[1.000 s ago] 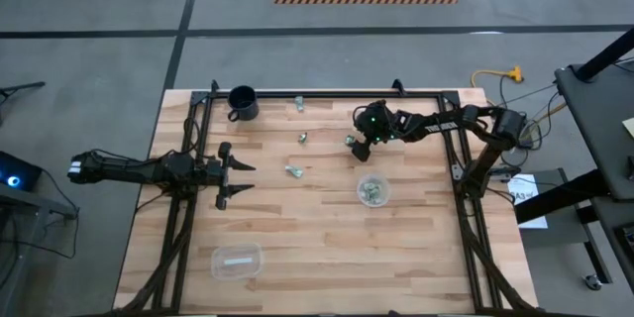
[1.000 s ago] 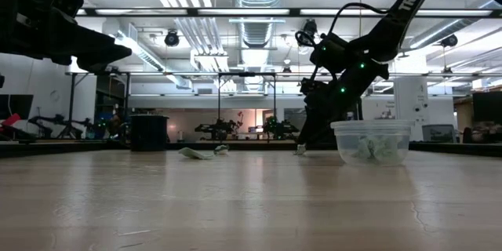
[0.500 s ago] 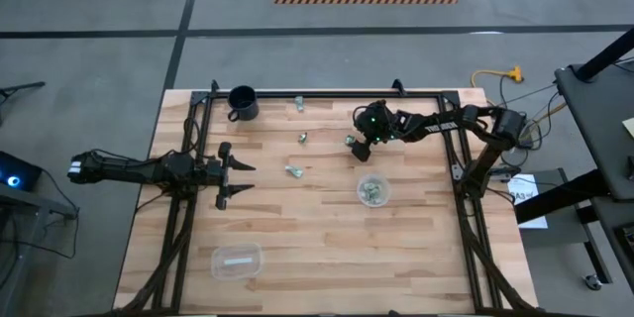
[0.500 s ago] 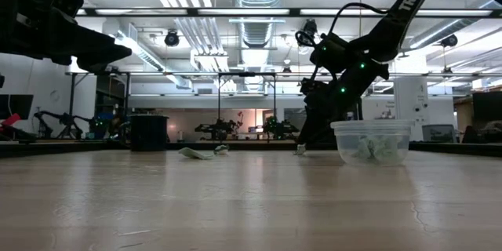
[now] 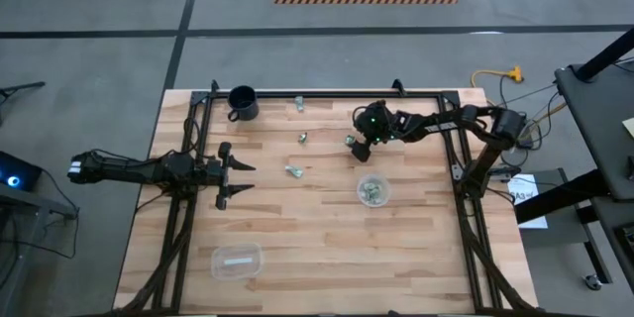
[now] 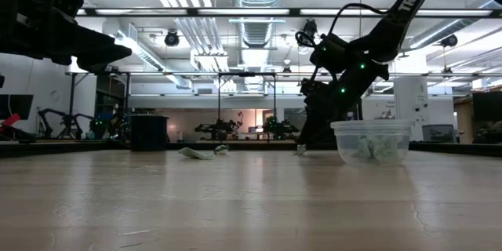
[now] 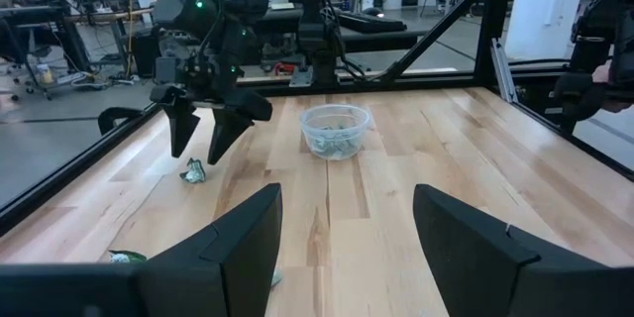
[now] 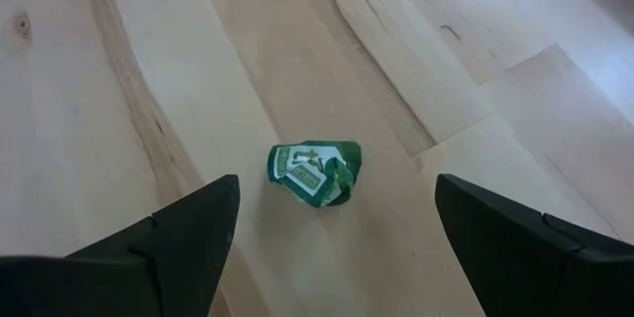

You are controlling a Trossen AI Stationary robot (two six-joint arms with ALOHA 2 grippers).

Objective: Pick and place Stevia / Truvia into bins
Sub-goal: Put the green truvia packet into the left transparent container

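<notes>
high view: four loose packets, two bins (clear)

The right tool hangs over a packet near the round bin.

Both arms were matte black, slim tubular links. Right arm showed green LEDs near wrist, white TROSSEN lettering. Fingers dark, wedge-shaped.
</notes>
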